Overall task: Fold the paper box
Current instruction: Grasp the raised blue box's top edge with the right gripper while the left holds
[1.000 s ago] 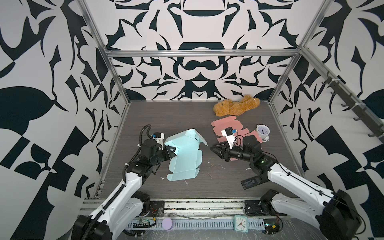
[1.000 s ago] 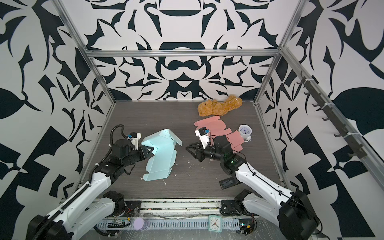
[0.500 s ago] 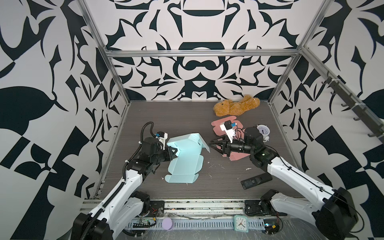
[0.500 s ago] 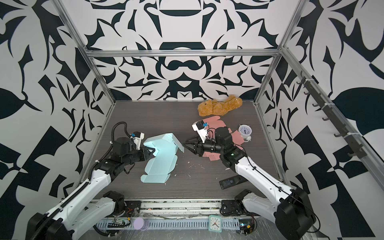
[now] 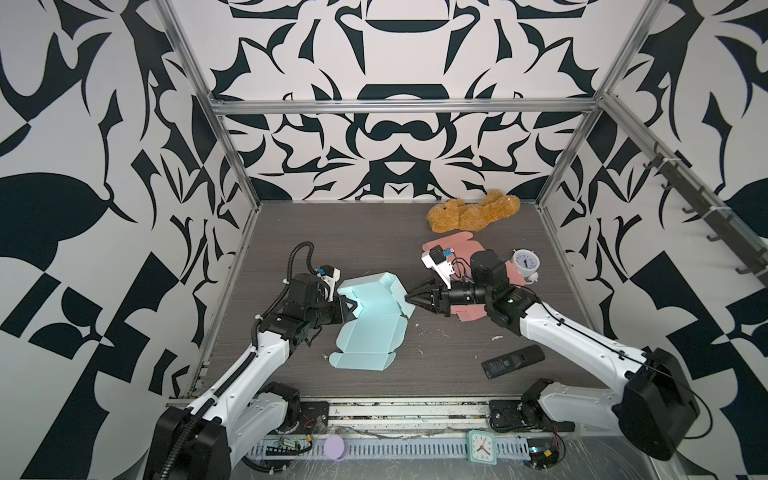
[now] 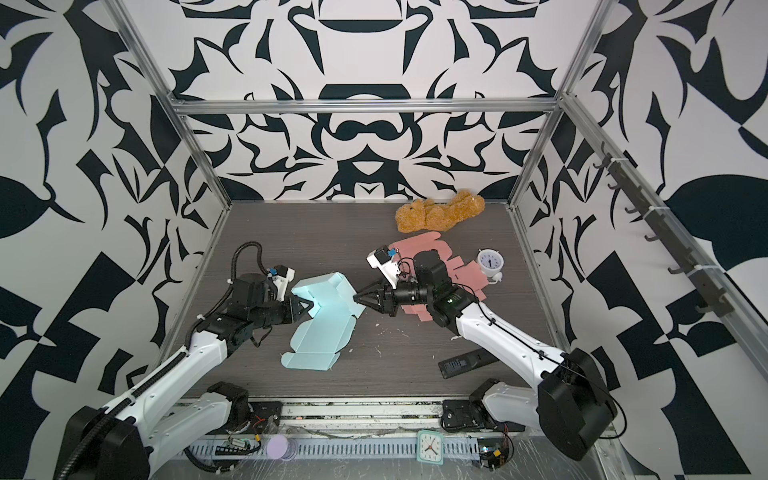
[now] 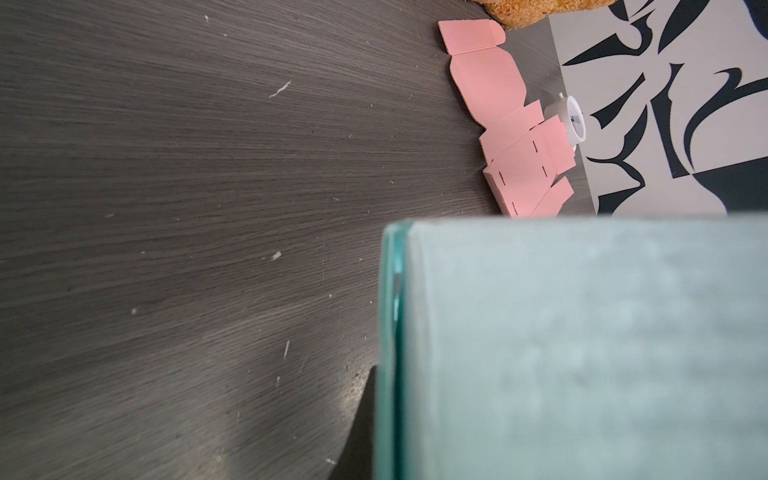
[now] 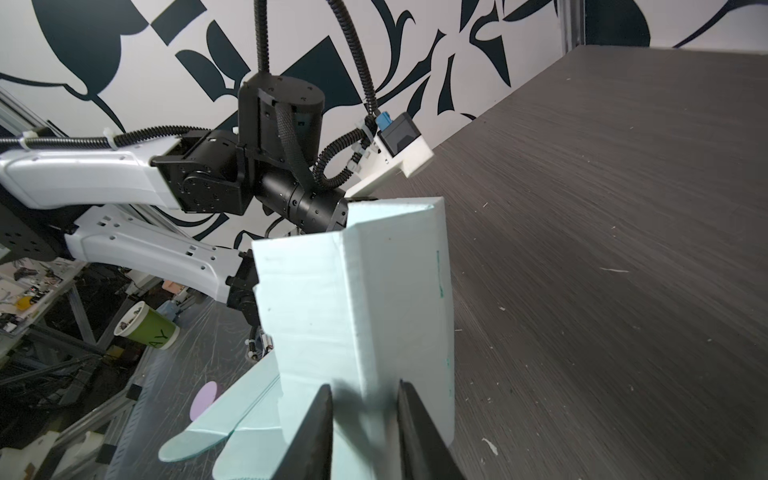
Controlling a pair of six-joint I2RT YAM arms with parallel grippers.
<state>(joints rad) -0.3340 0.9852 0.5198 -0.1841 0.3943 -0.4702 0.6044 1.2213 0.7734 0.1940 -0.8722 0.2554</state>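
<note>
Over on the bench (image 5: 332, 232), the blue paper box (image 5: 370, 328) lies front to back, far end lifted, left claw (image 5: 350, 309) clamped on that end, right claw (image 5: 410, 297) narrowly parted at its opposite flap.

The box (image 5: 370, 328) lies between the two grippers, its far part raised and its near part flat on the table (image 5: 332, 232). The left gripper (image 5: 351, 309) is pinched on the raised part's edge. The right gripper (image 5: 409, 299) touches the opposite flap with its tips. Behind the right gripper's wrist lies a pink card (image 5: 457, 243), with a clock (image 5: 525, 262) and a bear (image 5: 473, 214) beyond. A remote (image 5: 513, 362) lies beside the right arm (image 5: 582, 336).
</note>
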